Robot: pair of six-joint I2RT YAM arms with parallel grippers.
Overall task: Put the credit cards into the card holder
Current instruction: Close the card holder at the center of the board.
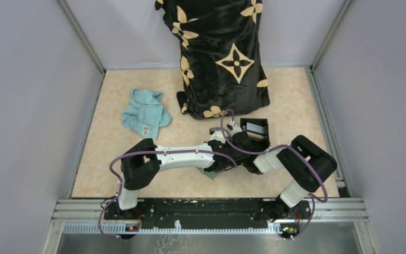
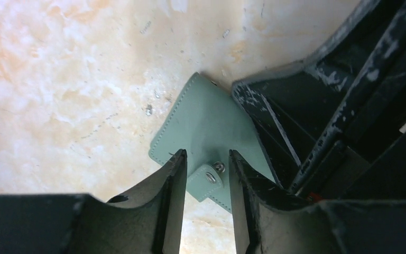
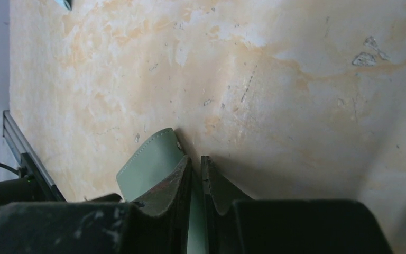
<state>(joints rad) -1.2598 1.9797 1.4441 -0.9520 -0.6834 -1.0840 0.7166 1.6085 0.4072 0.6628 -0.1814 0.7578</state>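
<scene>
Marbled beige table (image 1: 296, 106), enclosed by grey walls. Both arms were bent inward at the elbow, with the wrists brought together at centre. Left gripper (image 2: 206, 157): pointed down, jaws parted and set astride the snap tab of the card holder (image 2: 201, 119), nothing grasped. Right gripper (image 3: 195, 161): angled low, jaws slightly open at the card holder's edge. Card holder was laid on the table beneath both wrists. Credit cards (image 1: 254, 128) were lodged in a black box (image 1: 266, 138) just behind.
</scene>
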